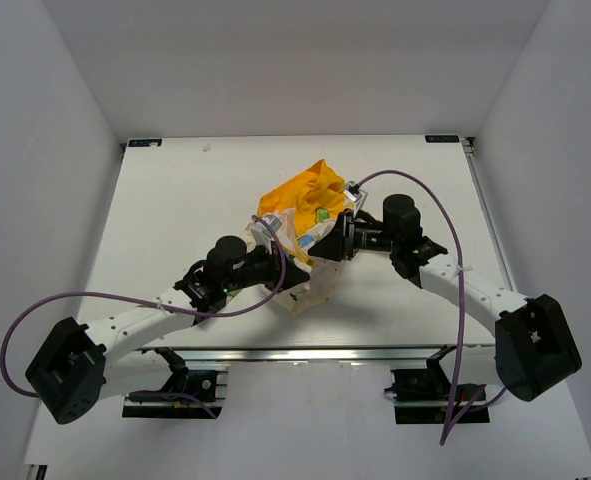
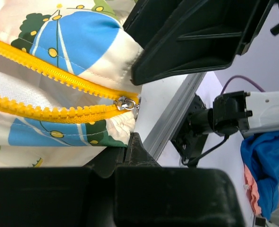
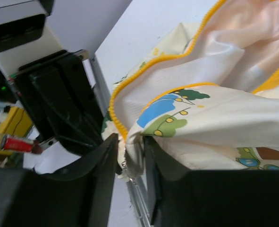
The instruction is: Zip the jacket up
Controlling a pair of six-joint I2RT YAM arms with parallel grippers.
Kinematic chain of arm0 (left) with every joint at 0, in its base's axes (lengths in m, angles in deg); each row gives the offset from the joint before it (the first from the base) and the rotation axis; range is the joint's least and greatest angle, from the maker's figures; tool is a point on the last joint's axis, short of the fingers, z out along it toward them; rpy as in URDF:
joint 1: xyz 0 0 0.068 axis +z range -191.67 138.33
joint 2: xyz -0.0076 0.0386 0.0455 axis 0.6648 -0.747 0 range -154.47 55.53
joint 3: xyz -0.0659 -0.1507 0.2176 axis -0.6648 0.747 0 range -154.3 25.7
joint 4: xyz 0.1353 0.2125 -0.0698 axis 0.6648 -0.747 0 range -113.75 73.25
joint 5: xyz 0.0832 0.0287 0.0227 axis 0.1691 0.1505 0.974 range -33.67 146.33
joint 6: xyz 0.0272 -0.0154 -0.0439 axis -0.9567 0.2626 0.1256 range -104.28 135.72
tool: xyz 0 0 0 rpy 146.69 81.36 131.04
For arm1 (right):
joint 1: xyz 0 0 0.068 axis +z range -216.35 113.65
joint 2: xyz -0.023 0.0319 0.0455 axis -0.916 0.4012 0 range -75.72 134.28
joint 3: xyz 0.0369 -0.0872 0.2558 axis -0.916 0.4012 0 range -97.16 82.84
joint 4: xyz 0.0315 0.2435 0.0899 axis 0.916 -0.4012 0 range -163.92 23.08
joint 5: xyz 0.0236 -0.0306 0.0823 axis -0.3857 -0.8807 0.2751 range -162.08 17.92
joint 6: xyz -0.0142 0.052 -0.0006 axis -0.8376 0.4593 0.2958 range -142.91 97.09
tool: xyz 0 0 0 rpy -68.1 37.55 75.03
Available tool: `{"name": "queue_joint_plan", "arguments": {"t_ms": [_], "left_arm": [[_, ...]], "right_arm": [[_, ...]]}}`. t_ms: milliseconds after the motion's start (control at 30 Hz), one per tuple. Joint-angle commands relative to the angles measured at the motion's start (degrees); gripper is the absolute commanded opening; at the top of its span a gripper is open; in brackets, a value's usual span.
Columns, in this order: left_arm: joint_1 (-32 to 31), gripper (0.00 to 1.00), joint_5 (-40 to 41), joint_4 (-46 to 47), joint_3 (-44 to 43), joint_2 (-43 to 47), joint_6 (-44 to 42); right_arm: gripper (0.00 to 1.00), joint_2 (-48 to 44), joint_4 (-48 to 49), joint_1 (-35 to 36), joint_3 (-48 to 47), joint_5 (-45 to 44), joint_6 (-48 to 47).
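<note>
The jacket point(image 1: 305, 225) lies bunched mid-table, cream with cartoon prints, its yellow hood point(image 1: 310, 192) toward the back. In the left wrist view the yellow zipper point(image 2: 49, 75) runs in two open rows that meet at the metal slider point(image 2: 126, 104) by the bottom hem. My left gripper point(image 1: 293, 282) is shut on the hem just below the slider point(image 2: 126, 144). My right gripper point(image 1: 327, 245) is opening around a fold of jacket fabric beside the zipper's end point(image 3: 130, 146), and a small metal pull point(image 3: 126, 165) hangs between its fingers.
Both grippers work close together above the middle of the table; a metal rail point(image 2: 170, 118) runs along its front edge. Purple cables point(image 1: 455, 250) loop over both arms. White walls enclose the table on three sides. A blue cloth point(image 2: 264, 161) lies off the table.
</note>
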Motion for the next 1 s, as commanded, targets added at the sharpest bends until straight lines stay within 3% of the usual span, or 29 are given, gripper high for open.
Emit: {"name": "queue_joint_plan", "arguments": {"t_ms": [0,67,233,567,967], "left_arm": [[-0.8,0.00,-2.4,-1.1,-0.8,1.0,-1.7],[-0.9,0.00,-2.6,-1.7,-1.3,1.2,-3.0],[-0.8,0.00,0.1,-3.7,-1.7,2.0,-4.3],[-0.8,0.00,1.0,-1.5,-0.6,3.6,-5.6],[-0.8,0.00,-2.4,-1.8,-1.1,2.7,-9.3]], "right_arm": [[0.37,-1.4,3.8,-0.3,0.6,7.9,-3.1],[0.41,-0.9,2.4,-0.2,0.4,9.2,-3.9],[0.33,0.4,-1.6,-0.2,-0.3,11.7,-5.8],[0.36,3.1,-9.0,0.0,-1.7,11.0,-8.9],[0.31,2.4,-4.0,0.3,-1.3,11.5,-5.8]]}}
